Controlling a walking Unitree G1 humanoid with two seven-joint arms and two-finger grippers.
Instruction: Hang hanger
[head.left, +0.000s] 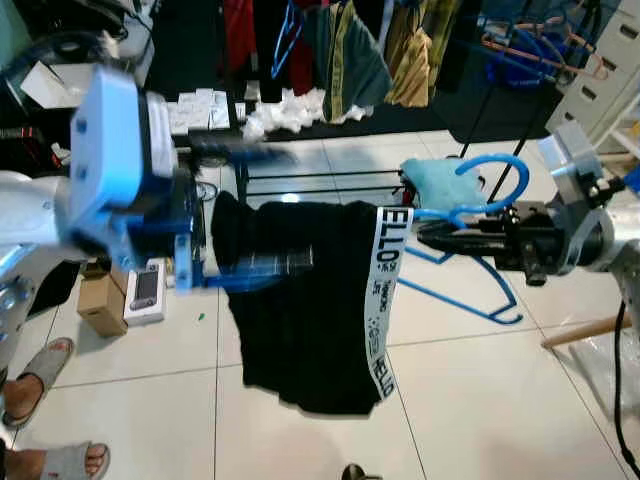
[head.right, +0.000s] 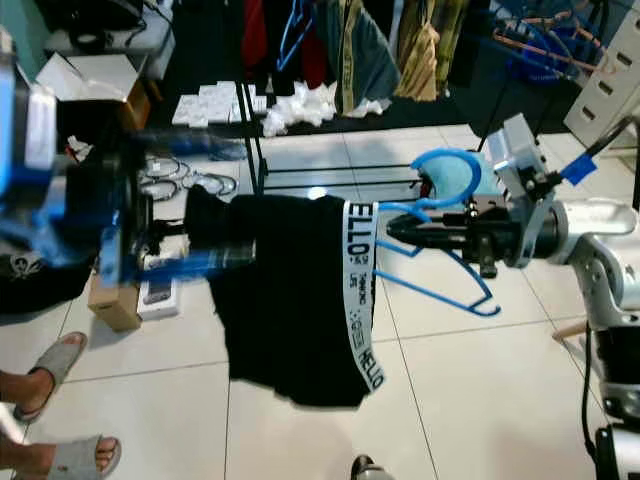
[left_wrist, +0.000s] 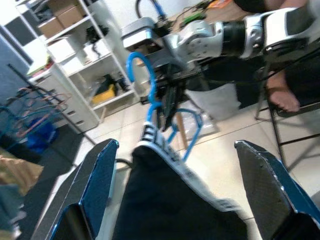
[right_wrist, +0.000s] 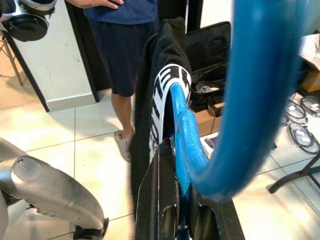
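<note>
I take the blue plastic hanger (head.left: 470, 225) as my landmark: it hangs in mid-air over the white tiled floor (head.left: 470, 400), hook curving upward, carrying a black garment with a white "HELLO" lettered band (head.left: 310, 300) draped over its left end. My right end effector (head.left: 440, 236) is clamped on the hanger just below the hook; my right wrist view confirms this, with the blue bar squeezed between the black fingers (right_wrist: 160, 210) and the garment's band just beyond. That view also gives me a person in dark shorts and sandals (right_wrist: 120, 45) standing behind the hanger. My left end effector (head.right: 240, 250) sits at the garment's far side from the hanger; the left wrist view shows its two fingers (left_wrist: 95, 180) spread wide, the cloth lying between them. Beyond the hanger, the head views show a clothes rack with hanging garments (head.left: 350, 50).
</note>
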